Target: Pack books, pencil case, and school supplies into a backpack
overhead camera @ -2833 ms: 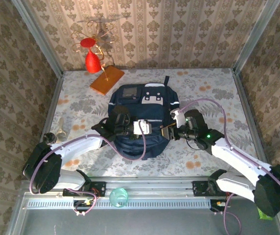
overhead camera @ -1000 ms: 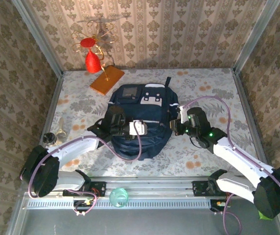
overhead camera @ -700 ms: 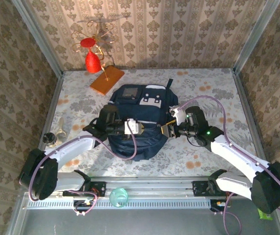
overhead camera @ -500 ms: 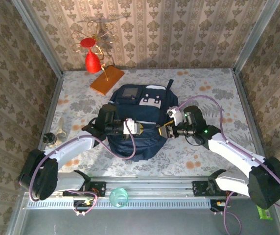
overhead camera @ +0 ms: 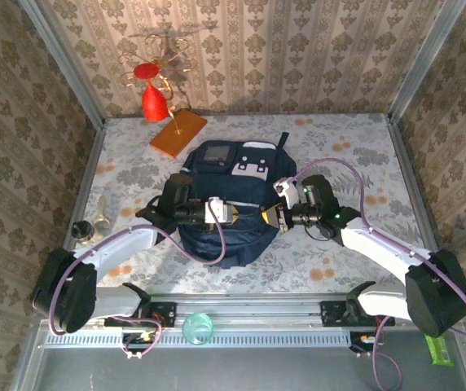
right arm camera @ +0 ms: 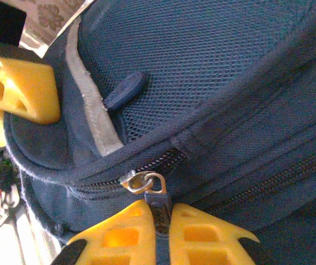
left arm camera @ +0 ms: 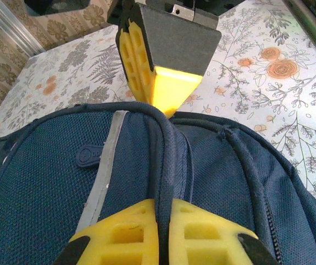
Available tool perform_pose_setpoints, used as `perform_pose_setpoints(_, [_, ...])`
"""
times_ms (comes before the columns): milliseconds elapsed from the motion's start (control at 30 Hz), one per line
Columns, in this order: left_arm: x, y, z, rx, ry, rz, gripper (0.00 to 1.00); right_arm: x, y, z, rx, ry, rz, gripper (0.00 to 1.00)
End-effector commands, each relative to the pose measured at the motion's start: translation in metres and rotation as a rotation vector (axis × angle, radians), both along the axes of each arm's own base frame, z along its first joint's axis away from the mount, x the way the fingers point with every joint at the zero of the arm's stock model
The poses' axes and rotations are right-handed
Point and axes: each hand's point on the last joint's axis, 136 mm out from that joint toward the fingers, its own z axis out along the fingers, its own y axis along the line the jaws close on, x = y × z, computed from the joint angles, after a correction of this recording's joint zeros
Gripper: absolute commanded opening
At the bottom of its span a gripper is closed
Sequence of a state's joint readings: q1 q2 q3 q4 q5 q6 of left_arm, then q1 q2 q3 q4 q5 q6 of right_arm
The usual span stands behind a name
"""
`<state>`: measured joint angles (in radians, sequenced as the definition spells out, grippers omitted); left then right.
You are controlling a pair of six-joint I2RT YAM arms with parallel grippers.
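The navy backpack [overhead camera: 217, 242] lies flat mid-table, its near end between the two arms. The left gripper [left arm camera: 165, 208] is closed, pinching a corded ridge of the woven fabric. The right gripper [right arm camera: 159, 214] is clamped too, on the dark pull of a metal zip slider [right arm camera: 143, 181]. The cloth is fine mesh, crossed by a grey reflective stripe [right arm camera: 91, 113]. Zip teeth beside the slider are meshed — the contents are hidden. At the back, left of centre, on the floral table [overhead camera: 363, 147] lies a flat orange slab [overhead camera: 178, 133].
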<state>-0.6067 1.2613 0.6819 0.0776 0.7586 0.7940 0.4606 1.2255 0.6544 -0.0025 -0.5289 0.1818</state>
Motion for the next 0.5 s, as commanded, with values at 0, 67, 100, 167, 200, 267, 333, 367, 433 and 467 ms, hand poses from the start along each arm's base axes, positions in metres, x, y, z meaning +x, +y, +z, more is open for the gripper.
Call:
perform_pose_setpoints(0, [-0.005, 0.000, 0.006, -0.021, 0.003, -0.031, 0.00, 0.002, -0.014, -0.004, -0.042, -0.030, -0.064, 0.02])
perform_pose_setpoints(67, [-0.005, 0.000, 0.004, -0.017, 0.001, -0.026, 0.00, 0.003, -0.020, -0.005, -0.058, -0.039, -0.092, 0.00])
perform_pose_setpoints(100, [-0.005, 0.000, 0.003, -0.015, 0.001, -0.024, 0.00, 0.004, -0.023, -0.005, -0.066, -0.044, -0.110, 0.00])
perform_pose_setpoints(167, [-0.005, 0.001, 0.003, -0.014, 0.002, -0.022, 0.00, 0.007, -0.029, -0.005, -0.085, -0.048, -0.151, 0.00])
perform_pose_setpoints(200, [-0.005, 0.001, 0.003, -0.016, 0.003, -0.023, 0.00, 0.008, -0.032, -0.005, -0.094, -0.049, -0.166, 0.00])
perform_pose_setpoints(267, [-0.006, 0.001, 0.003, -0.019, 0.004, -0.020, 0.00, 0.012, -0.036, -0.005, -0.107, -0.053, -0.199, 0.00])
perform_pose_setpoints(333, [-0.007, 0.002, 0.002, -0.019, 0.007, -0.022, 0.00, 0.015, -0.037, -0.005, -0.106, -0.057, -0.218, 0.00])
perform_pose_setpoints(367, [-0.007, 0.002, 0.002, -0.019, 0.005, -0.021, 0.00, 0.018, -0.039, -0.005, -0.108, -0.057, -0.234, 0.00])
perform_pose_setpoints(433, [-0.008, 0.002, 0.002, -0.022, 0.006, -0.023, 0.00, 0.024, -0.043, -0.004, -0.118, -0.060, -0.273, 0.00])
perform_pose_setpoints(467, [-0.009, 0.002, 0.003, -0.024, 0.007, -0.026, 0.00, 0.026, -0.044, -0.003, -0.122, -0.062, -0.290, 0.00])
